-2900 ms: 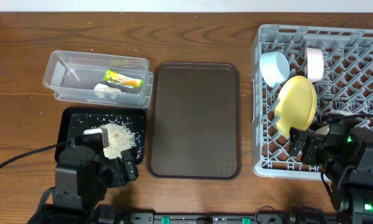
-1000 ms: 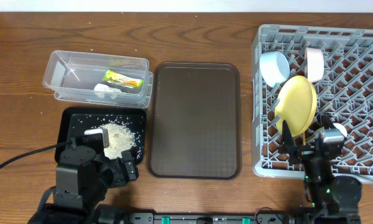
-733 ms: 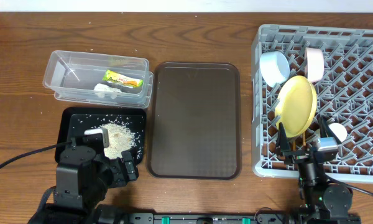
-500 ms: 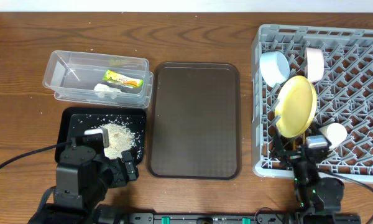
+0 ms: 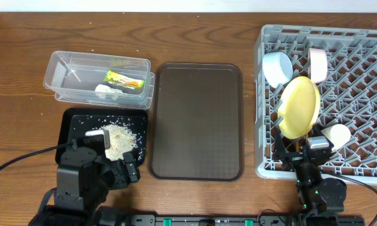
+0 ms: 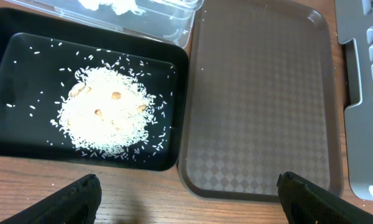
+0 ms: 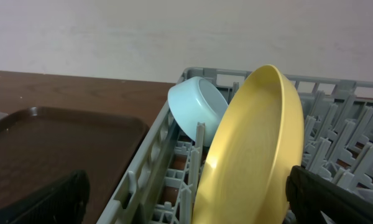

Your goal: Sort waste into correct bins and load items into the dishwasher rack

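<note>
Two hands agape: right hand just before standing yellow plate; left hand near black tray.

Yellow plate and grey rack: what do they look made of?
Yellow plate: likely melamine or a similar plastic, smooth with a soft satin sheen and uniform colour; ceramic can't be ruled out. Grey rack: moulded plastic, matte, with thin lattice ribs.

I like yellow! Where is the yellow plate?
Overhead, the yellow plate stands on edge in the grey rack at the right, beside the light blue bowl.
</note>
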### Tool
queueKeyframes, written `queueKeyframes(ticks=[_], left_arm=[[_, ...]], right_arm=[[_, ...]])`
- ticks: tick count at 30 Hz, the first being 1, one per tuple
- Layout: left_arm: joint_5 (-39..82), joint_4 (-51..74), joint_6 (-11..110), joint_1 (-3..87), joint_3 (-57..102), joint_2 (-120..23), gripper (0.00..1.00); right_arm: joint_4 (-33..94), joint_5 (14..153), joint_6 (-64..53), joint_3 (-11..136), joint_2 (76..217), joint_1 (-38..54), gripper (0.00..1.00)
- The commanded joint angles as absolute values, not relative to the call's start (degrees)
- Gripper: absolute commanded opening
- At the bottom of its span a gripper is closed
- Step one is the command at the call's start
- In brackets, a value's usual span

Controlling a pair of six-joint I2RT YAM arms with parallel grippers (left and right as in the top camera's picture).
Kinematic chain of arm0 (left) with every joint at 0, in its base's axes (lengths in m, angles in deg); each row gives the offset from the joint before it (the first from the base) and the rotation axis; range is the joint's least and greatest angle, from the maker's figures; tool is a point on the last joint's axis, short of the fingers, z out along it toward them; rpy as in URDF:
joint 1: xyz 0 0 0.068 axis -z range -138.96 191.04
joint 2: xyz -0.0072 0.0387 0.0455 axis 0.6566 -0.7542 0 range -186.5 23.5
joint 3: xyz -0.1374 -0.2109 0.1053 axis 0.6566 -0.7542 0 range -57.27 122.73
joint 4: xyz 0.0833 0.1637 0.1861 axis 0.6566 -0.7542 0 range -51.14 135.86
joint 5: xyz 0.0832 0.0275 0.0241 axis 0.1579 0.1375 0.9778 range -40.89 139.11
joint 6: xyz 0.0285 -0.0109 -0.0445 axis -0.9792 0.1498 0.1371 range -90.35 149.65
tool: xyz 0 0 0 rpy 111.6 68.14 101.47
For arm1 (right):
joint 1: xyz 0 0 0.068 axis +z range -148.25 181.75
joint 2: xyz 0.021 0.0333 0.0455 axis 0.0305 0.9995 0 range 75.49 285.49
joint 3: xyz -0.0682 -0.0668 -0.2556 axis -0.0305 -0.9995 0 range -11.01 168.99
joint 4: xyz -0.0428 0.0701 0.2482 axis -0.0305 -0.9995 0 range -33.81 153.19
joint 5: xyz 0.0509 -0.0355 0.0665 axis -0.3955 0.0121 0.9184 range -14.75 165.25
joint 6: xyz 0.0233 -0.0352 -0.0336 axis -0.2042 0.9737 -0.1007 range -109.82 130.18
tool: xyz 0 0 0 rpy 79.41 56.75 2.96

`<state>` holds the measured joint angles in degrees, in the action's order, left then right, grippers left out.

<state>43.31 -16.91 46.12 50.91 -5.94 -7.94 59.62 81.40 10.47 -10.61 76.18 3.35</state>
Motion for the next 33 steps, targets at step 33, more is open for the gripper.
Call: queueKeyframes(ticks=[33], left_arm=[[48.75, -6.61, 40.27, 47.44, -14.93, 3.25, 0.94]], right_arm=[[59.47, 81.1, 11.08, -10.69, 75.81, 3.86, 0.99]])
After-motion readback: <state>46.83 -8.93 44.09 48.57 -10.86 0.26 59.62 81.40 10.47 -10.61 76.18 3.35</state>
